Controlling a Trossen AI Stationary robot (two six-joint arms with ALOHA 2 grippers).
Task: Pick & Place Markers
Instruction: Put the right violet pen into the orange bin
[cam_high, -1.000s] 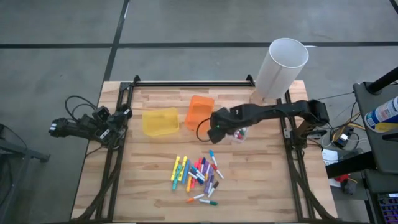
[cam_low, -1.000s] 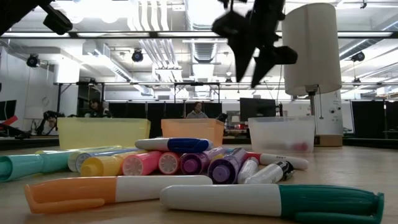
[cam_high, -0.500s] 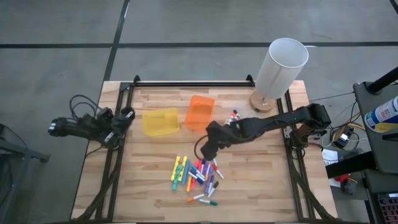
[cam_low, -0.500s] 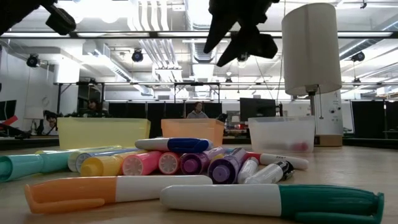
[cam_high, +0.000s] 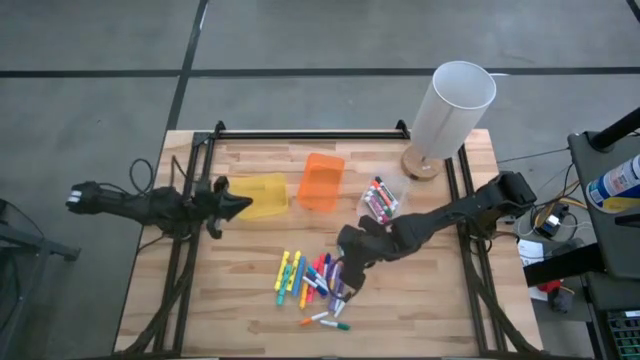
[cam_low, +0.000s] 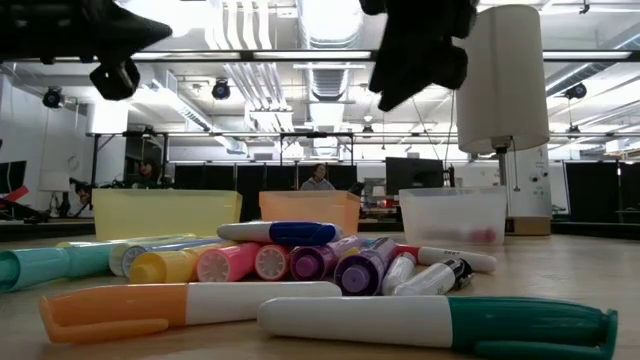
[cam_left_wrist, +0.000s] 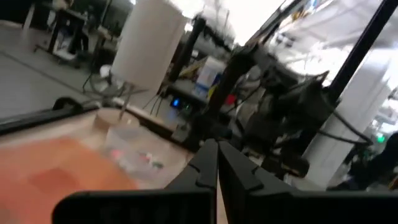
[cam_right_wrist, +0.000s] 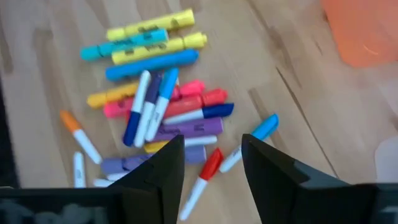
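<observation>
The markers (cam_high: 312, 283) lie in a loose pile of many colours on the wooden table, toward the near middle; the low view shows them close up (cam_low: 300, 262). My right gripper (cam_high: 347, 282) hangs open over the pile's right part, slanting down, touching none. In its wrist view the right gripper (cam_right_wrist: 212, 163) has red, blue and purple markers (cam_right_wrist: 186, 118) below the gap. More markers lie in the clear bin (cam_high: 380, 200). My left gripper (cam_high: 243, 205) is shut and points level, above the left end of the yellow bin (cam_high: 265, 195). Its wrist view shows the left gripper (cam_left_wrist: 216, 163) with nothing in it.
An orange bin (cam_high: 321, 182) stands between the yellow and clear bins. A tall white cylinder (cam_high: 452, 108) on a wooden foot stands at the far right corner. Black rails (cam_high: 185, 270) run along the table's left and right sides. Bare wood lies at the near left.
My right gripper has swung from the clear bin toward the table's near edge and stands about as high as before, over the marker pile, rolling as it went. My left gripper has reached toward the table's right, over the yellow bin's end, and tipped to level. The markers have not moved.
</observation>
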